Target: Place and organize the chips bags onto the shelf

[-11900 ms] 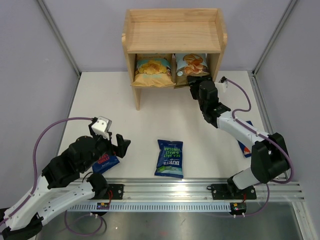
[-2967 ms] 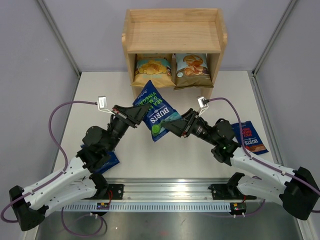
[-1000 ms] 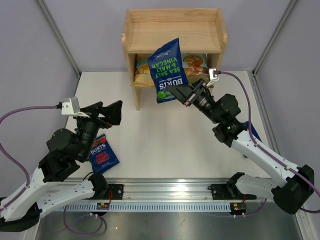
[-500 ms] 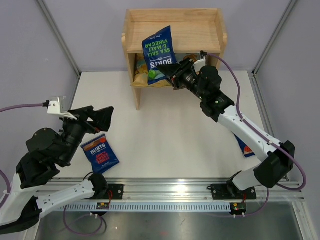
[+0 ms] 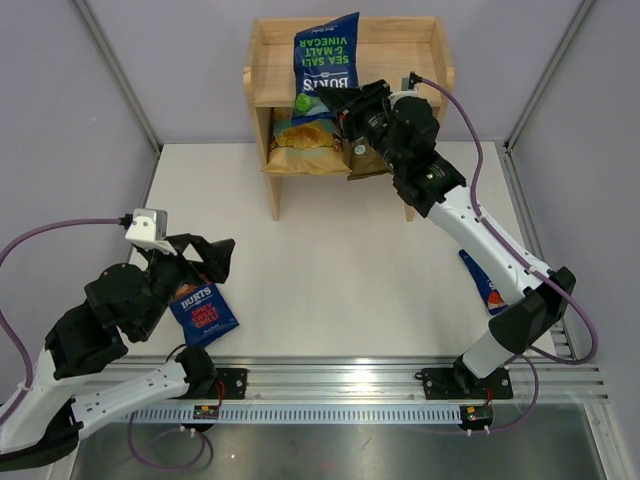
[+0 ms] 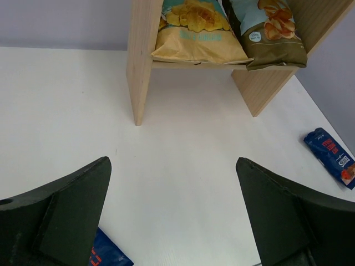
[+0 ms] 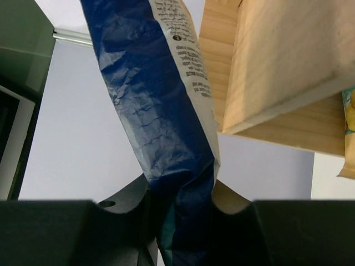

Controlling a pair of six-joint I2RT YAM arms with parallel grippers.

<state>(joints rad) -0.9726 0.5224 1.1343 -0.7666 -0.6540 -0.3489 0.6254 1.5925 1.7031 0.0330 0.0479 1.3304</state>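
Right end effector [image 5: 338, 104] clamps the green-lettered Burts bag [image 5: 326, 52] by its lower edge, upright at the shelf's [image 5: 400, 72] top tier, apparently to stand it there. Left end effector [image 5: 208, 262] hovers spread apart, empty.

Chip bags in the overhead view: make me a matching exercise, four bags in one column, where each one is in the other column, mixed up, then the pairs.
Bags
1. green-lettered bag
2. yellow bag
3. blue-and-brown bag
4. red-lettered bag

Places
A. lower level of the shelf, left side
B. flat on the table
C. gripped by the right tool, up at the top level
D. lower level, right side

Pairs: 1-C, 2-A, 3-D, 4-B
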